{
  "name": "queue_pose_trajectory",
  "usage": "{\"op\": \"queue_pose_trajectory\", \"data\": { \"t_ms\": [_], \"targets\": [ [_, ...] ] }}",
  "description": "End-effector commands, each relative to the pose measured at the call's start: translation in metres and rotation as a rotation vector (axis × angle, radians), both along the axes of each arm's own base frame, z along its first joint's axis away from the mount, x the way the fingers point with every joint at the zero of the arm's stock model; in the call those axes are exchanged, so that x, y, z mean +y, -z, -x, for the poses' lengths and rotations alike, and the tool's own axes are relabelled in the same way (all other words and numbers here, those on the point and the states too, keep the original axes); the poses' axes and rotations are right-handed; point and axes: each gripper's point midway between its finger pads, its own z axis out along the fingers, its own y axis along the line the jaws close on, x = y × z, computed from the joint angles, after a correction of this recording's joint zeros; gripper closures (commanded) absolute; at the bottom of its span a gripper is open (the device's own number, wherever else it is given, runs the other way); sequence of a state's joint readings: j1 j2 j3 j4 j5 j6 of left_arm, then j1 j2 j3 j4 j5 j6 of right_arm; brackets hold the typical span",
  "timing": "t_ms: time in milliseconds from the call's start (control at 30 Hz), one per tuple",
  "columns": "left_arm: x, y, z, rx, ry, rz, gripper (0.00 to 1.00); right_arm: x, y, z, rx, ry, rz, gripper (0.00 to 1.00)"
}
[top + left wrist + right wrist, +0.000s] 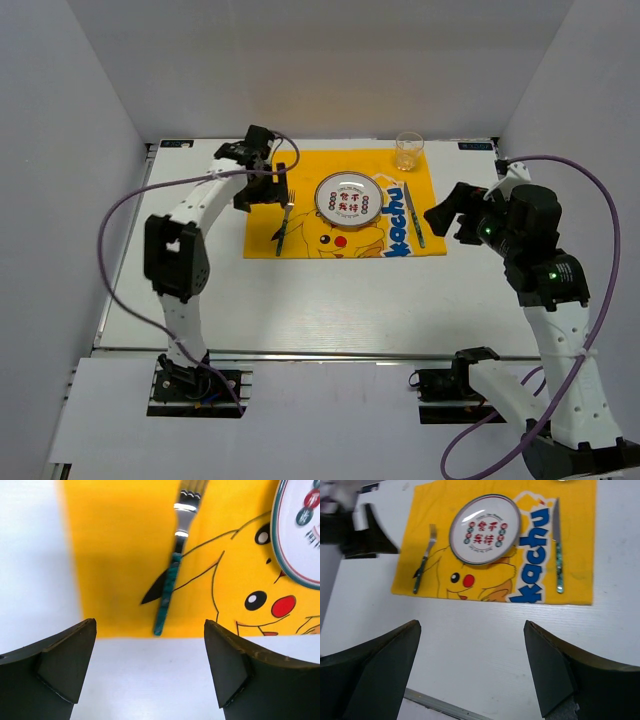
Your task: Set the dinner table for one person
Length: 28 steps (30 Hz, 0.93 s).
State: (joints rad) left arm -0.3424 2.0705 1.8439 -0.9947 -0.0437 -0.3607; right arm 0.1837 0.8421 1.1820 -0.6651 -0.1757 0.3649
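Observation:
The white dinner table point(330, 300) carries a yellow cartoon placemat point(310, 240). On the mat lie a round plate point(347, 198), a green-handled fork point(285, 225) to its left and a knife point(413, 215) to its right. A clear glass point(408, 150) stands at the mat's far right corner. My left gripper point(275, 185) is open and empty above the mat's left edge. In its wrist view point(150, 665) the fork point(172, 575) lies ahead. My right gripper point(450, 215) is open and empty, to the right of the knife. Its wrist view point(472, 670) looks over bare table point(480, 645) to the set mat.
White walls enclose the table on three sides. A metal rail point(445, 707) runs along the near edge. In the right wrist view the plate point(485, 528), fork point(424, 560), knife point(557, 545) and my left gripper point(365, 535) all show.

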Motion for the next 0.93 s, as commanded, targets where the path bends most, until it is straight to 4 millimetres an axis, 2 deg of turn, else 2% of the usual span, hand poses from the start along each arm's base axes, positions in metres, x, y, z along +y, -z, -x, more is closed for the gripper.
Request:
{"op": "queue_pose_trajectory", "data": {
  "t_ms": [0, 33, 67, 100, 133, 167, 200, 367, 400, 500, 533, 667, 767, 900],
  "targets": [
    [0.048, -0.101, 0.013, -0.269, -0.229, -0.07, 0.02, -0.032, -0.007, 0.007, -0.002, 0.135, 0.112, 0.11],
    [0.058, -0.099, 0.026, -0.266, -0.262, -0.092, 0.02, -0.038, -0.005, 0.009, 0.004, 0.161, 0.13, 0.11],
    [0.074, -0.11, 0.032, -0.306, -0.311, -0.117, 0.02, -0.041, -0.007, 0.013, 0.003, 0.171, 0.136, 0.11],
    [0.082, -0.138, 0.045, -0.385, -0.346, -0.091, 0.02, -0.047, -0.003, 0.017, 0.018, 0.199, 0.157, 0.11],
    [0.091, -0.136, 0.058, -0.388, -0.364, -0.11, 0.02, -0.05, -0.004, 0.022, 0.011, 0.207, 0.167, 0.11],
    [0.1, -0.146, 0.069, -0.415, -0.397, -0.125, 0.02, -0.053, -0.005, 0.025, 0.008, 0.217, 0.177, 0.11],
    [0.108, -0.165, 0.084, -0.464, -0.419, -0.107, 0.02, -0.058, -0.003, 0.029, 0.018, 0.243, 0.198, 0.11],
    [0.134, -0.179, 0.141, -0.495, -0.476, -0.128, 0.02, -0.074, -0.02, 0.052, -0.029, 0.295, 0.239, 0.11],
    [0.14, -0.19, 0.155, -0.528, -0.492, -0.11, 0.02, -0.076, -0.027, 0.06, -0.041, 0.292, 0.238, 0.11],
    [0.149, -0.191, 0.179, -0.537, -0.514, -0.1, 0.02, -0.08, -0.039, 0.072, -0.066, 0.292, 0.245, 0.11],
    [0.153, -0.196, 0.191, -0.56, -0.523, -0.081, 0.02, -0.08, -0.039, 0.078, -0.063, 0.285, 0.248, 0.11],
    [0.164, -0.193, 0.221, -0.56, -0.538, -0.079, 0.02, -0.092, -0.03, 0.089, -0.064, 0.324, 0.278, 0.11],
    [0.175, -0.194, 0.235, -0.585, -0.563, -0.092, 0.02, -0.098, -0.026, 0.094, -0.072, 0.338, 0.294, 0.11],
    [0.18, -0.199, 0.24, -0.607, -0.571, -0.104, 0.02, -0.097, -0.027, 0.095, -0.068, 0.331, 0.295, 0.1]
  ]
}}
